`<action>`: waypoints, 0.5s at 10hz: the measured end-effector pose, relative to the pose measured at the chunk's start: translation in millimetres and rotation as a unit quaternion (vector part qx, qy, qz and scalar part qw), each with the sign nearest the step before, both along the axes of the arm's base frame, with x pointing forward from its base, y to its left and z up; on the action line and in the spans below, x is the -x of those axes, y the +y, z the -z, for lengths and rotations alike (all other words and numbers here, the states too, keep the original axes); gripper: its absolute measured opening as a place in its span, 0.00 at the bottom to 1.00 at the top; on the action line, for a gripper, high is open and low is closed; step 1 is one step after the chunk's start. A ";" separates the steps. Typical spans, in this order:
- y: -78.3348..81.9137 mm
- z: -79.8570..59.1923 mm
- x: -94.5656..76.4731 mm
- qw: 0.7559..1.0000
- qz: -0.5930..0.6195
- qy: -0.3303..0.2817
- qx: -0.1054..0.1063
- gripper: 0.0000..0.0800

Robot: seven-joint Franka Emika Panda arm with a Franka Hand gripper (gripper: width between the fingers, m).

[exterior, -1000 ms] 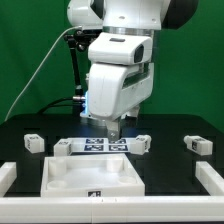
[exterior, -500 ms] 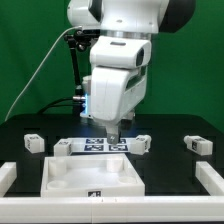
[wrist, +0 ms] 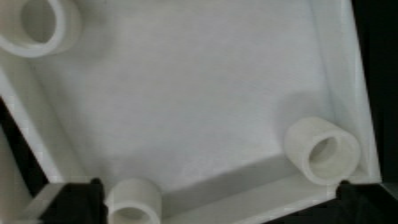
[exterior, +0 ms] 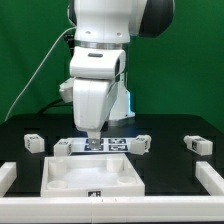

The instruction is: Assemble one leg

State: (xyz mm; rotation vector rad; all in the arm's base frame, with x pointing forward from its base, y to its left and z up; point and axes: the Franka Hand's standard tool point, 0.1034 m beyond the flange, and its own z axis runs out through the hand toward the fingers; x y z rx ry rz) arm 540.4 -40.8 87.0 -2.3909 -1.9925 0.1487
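Observation:
Several small white legs with tags lie on the black table: one at the exterior view's left (exterior: 33, 142), one at the marker board's left end (exterior: 63, 147), one at its right end (exterior: 140, 143), and one at the far right (exterior: 199, 143). My gripper (exterior: 90, 132) hangs open and empty over the white square tabletop (exterior: 93, 175), in front of the marker board. The wrist view looks down on the tabletop (wrist: 196, 100) with its round sockets (wrist: 326, 152). My dark fingertips (wrist: 64, 196) stand far apart with nothing between them.
The marker board (exterior: 105, 145) lies flat behind the tabletop. White rail pieces sit at the front left (exterior: 5, 176) and front right (exterior: 211, 178) corners. A green backdrop stands behind the table.
The arm has swung to the exterior view's left, and the gripper has moved left with it. The legs and tabletop have not moved.

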 end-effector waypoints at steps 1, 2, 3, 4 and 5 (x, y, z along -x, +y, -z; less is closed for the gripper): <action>1.1 0.5 0.6 1.000 -0.001 0.000 0.000 0.81; 0.4 0.6 0.8 1.000 0.000 0.001 0.000 0.81; 0.5 1.8 2.6 1.000 -0.001 0.002 -0.001 0.81; -1.4 8.1 12.3 1.000 -0.016 -0.002 -0.005 0.81; -6.1 14.7 22.1 0.999 -0.045 -0.007 -0.012 0.81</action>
